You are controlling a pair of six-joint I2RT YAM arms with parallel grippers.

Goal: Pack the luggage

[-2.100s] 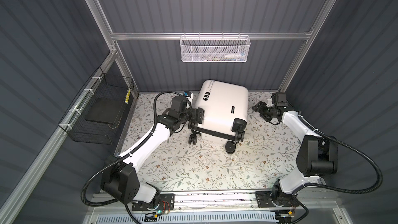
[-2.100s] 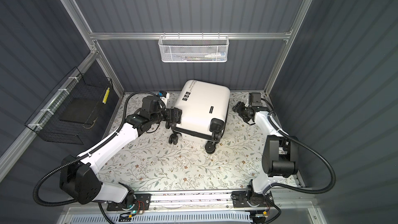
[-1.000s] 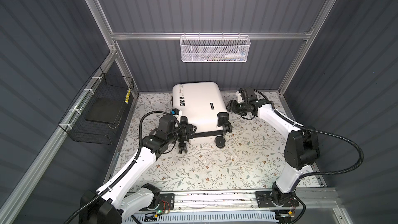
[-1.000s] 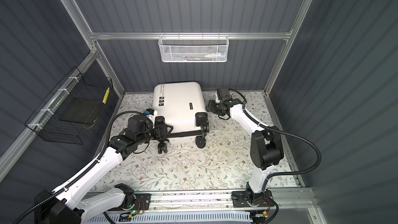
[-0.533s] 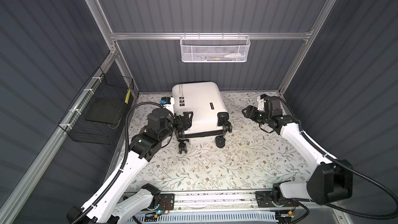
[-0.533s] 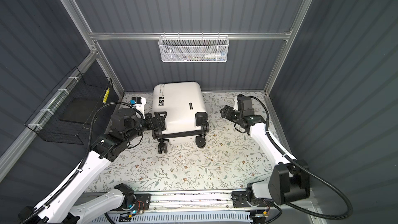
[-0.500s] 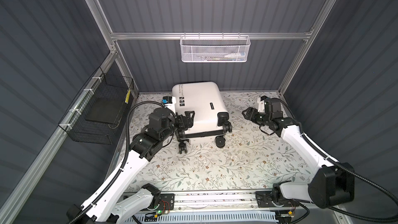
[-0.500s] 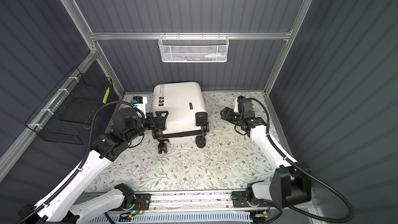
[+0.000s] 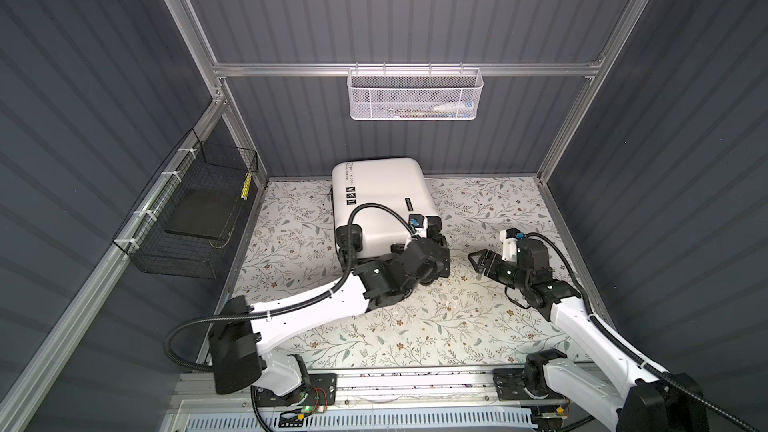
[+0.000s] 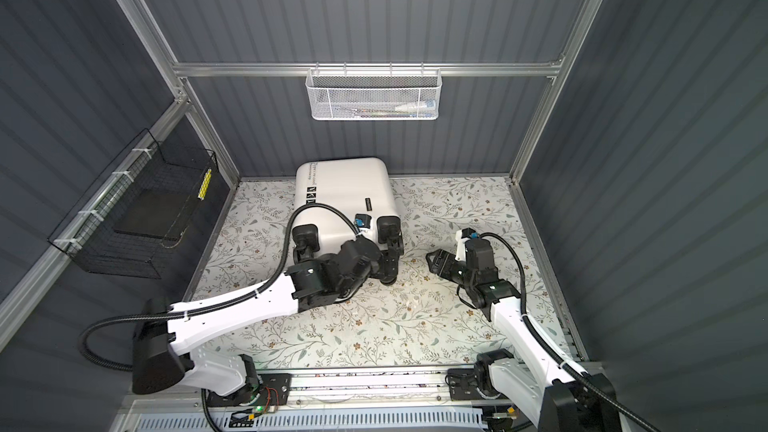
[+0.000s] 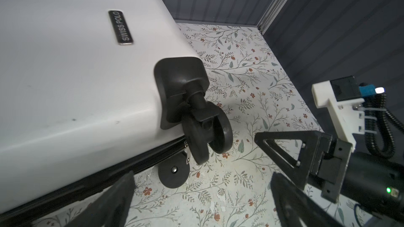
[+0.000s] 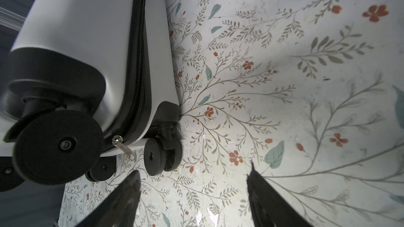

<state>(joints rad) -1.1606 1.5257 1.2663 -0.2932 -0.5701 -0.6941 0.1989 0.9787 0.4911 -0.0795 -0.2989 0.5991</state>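
On the flowered mat (image 9: 415, 326), close to the back wall, the luggage (image 9: 380, 197) lies flat on one broad side, a small white hard suitcase with rounded corners, its black wheels (image 11: 205, 132) pointing toward my base. It is closed: my right wrist view shows the black zipper band (image 12: 136, 51) shut along the side, with a metal zipper pull (image 12: 123, 148) hanging at the corner between two wheels. Black lettering and small square marks run along the shell's left edge in both top views, and a dark badge (image 11: 120, 27) reading SWISS POLO sits on top. My left claw (image 11: 202, 177) is spread wide and empty, well above the mat just beside the right-hand wheel corner, touching nothing I can see. My right claw (image 9: 480, 263) is also parted with nothing between its fingers (image 12: 122, 201), near that same corner but apart from the case, facing my left claw. My left arm and its cable cross the wheel end of the case in both top views and hide part of it. A white mesh basket (image 9: 414, 93) hangs on the back rail, and a black wire basket (image 9: 187, 209) hangs on the left wall, both well apart from the case.
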